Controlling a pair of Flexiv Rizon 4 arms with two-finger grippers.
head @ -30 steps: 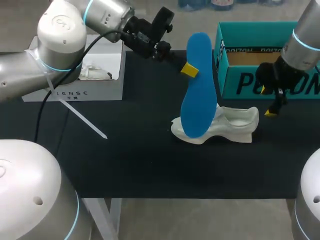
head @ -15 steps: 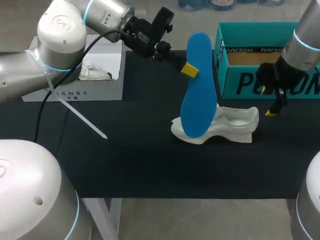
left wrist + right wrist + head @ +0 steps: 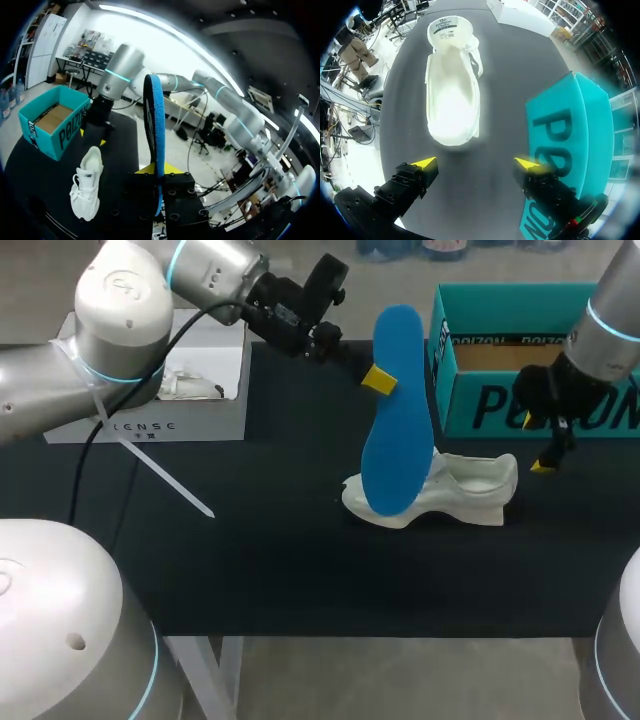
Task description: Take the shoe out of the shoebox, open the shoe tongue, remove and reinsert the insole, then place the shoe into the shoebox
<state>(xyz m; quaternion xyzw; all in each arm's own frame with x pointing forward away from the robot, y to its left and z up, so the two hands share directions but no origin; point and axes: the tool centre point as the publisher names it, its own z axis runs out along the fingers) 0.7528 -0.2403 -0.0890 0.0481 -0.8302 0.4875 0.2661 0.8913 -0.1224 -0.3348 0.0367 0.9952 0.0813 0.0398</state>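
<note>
Nothing moved: your left claw (image 3: pixel 380 380) stays clamped on the upright blue foam insole (image 3: pixel 397 410) above the white sneaker (image 3: pixel 465 490) on the desk (image 3: pixel 250 540); right claw (image 3: pixel 476 163) spread, empty. Reinsertion still pending.

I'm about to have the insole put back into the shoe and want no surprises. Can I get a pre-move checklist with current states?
1. Blue insole gripped by left gripper: ok.
2. White shoe sole-down, opening clear: ok.
3. Right gripper steadying the shoe: not ok; it is open and not touching it.
4. Insole's lower end lined up with the opening: cannot tell.
5. Teal shoebox open, standing apart from the shoe: ok.
</note>
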